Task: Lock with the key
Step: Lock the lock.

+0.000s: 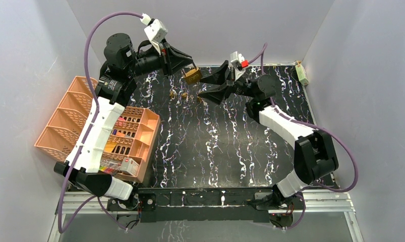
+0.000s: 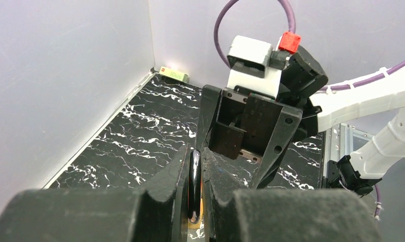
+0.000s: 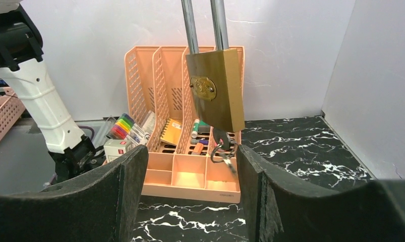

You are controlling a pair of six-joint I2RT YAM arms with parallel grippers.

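Note:
A brass padlock [image 1: 192, 75] hangs above the far middle of the black marble table [image 1: 215, 146]. My left gripper [image 1: 190, 64] is shut on its steel shackle [image 2: 194, 181], which sits upright between the fingers. In the right wrist view the padlock [image 3: 215, 88] hangs with its shackle [image 3: 205, 25] running up out of frame. A key with a ring [image 3: 221, 146] sticks out of its underside. My right gripper [image 1: 204, 87] is open and empty, just right of the padlock and facing it, jaws wide apart [image 3: 190, 196] and a little short of the key.
An orange desk organizer [image 1: 89, 126] with pens and boxes stands at the left, also in the right wrist view [image 3: 190, 171]. Small brass pieces [image 1: 184, 95] lie on the table under the padlock. A small green item [image 1: 302, 74] lies in the far right corner. Grey walls enclose the table.

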